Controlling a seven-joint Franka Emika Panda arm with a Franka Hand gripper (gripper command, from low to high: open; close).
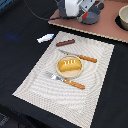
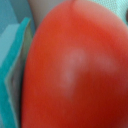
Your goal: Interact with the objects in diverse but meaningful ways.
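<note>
Small white-blue piece [image 1: 45, 37] lying on dark cloth at the exterior view's left, long axis slanting toward the woven placemat [image 1: 35, 80]. Brown sausage [image 1: 65, 43] near the mat's far edge, lengthwise along it. Golden-yellow bread loaf [image 1: 69, 64], ridged, on the round plate [image 1: 73, 73] between knife [image 1: 77, 56] and fork [image 1: 66, 80]. Gripper [image 1: 82, 11] over the board; jaws closed on the tomato. Red tomato [image 2: 75, 70], glossy, filling the wrist view.
</note>
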